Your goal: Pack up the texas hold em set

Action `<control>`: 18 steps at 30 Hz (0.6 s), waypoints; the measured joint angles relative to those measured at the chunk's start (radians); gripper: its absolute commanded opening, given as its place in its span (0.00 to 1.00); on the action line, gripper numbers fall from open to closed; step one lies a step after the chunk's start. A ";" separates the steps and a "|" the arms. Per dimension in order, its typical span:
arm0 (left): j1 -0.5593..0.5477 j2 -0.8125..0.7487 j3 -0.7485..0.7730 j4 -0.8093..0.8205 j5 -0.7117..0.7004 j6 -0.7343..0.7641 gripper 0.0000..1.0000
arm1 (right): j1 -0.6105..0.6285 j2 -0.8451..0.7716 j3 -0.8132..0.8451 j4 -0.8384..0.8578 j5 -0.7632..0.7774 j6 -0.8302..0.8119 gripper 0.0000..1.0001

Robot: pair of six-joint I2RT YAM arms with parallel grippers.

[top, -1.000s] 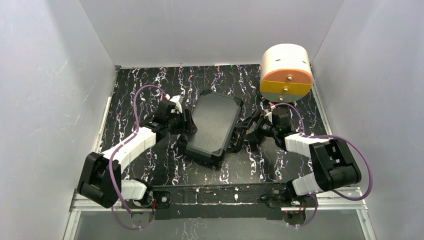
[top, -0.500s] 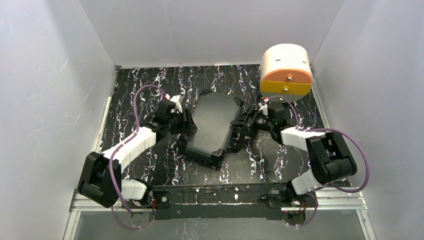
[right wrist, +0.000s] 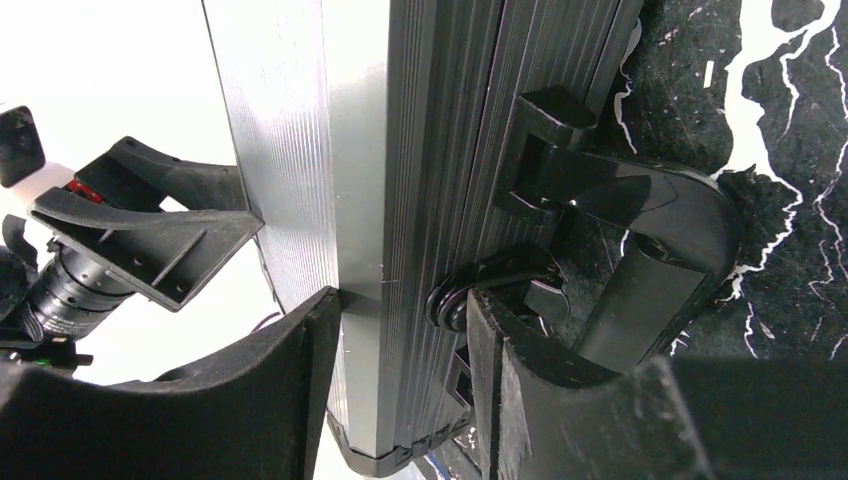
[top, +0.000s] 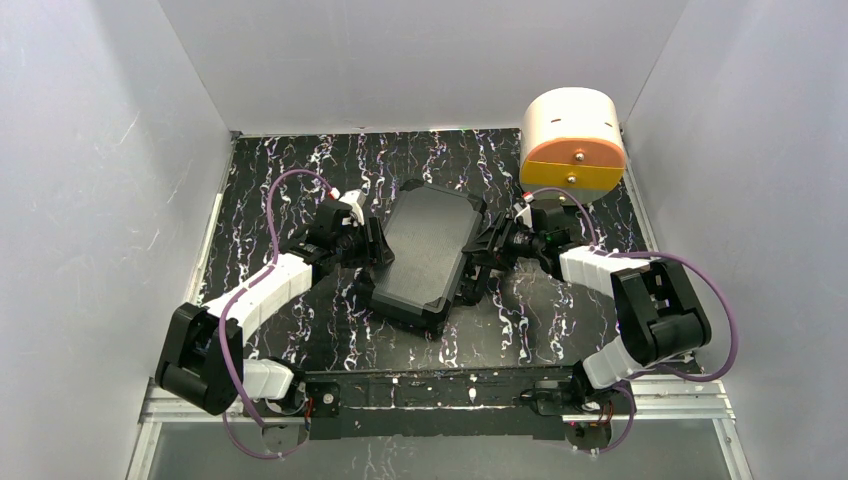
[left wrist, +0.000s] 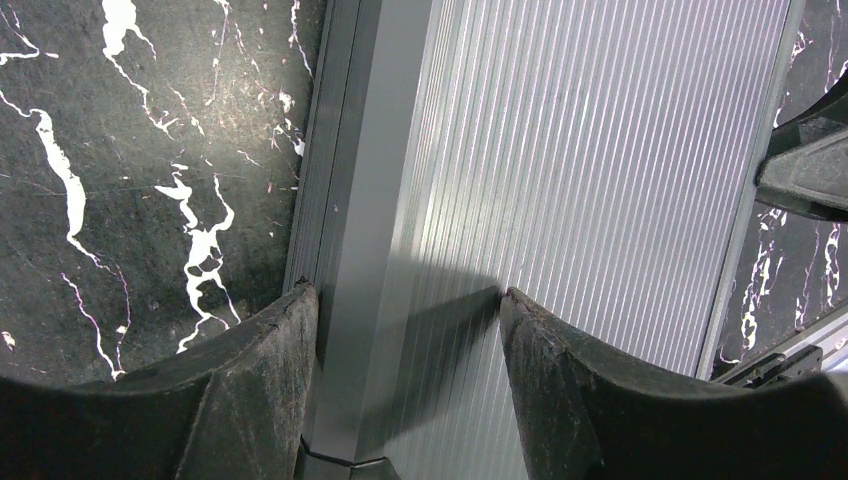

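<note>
The black briefcase (top: pixel 425 250) lies shut in the middle of the table, its ribbed lid up. My left gripper (top: pixel 372 243) is at its left edge; in the left wrist view the gripper (left wrist: pixel 405 300) is open, with its fingertips (left wrist: pixel 290 320) resting against the lid (left wrist: pixel 600 150) and its edge rail. My right gripper (top: pixel 485 250) is at the case's right side. In the right wrist view the gripper (right wrist: pixel 400 305) straddles the case's edge (right wrist: pixel 440 120), one finger on the lid, the other against a latch (right wrist: pixel 500 275) beside the handle (right wrist: pixel 650 250). Chips, cards and buttons are hidden.
A white-and-orange cylindrical box (top: pixel 572 135) stands at the back right, close behind my right arm. White walls enclose the black marbled table (top: pixel 290 170) on three sides. A metal rail (top: pixel 430 390) runs along the near edge.
My right gripper has moved away from the near edge and in against the case's right side, straddling its edge by the latch. The left arm and the case have not moved.
</note>
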 measured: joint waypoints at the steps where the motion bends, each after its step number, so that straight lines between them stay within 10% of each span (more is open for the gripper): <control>1: 0.000 0.000 0.000 0.000 0.000 0.000 0.59 | 0.000 -0.001 0.002 -0.006 0.002 -0.005 0.64; 8: 0.000 0.001 0.001 0.001 0.000 -0.001 0.71 | 0.035 -0.092 0.021 -0.118 0.111 -0.058 0.77; 18: -0.013 0.100 0.072 0.006 0.017 -0.012 0.98 | 0.026 -0.235 0.008 -0.237 0.256 -0.095 0.20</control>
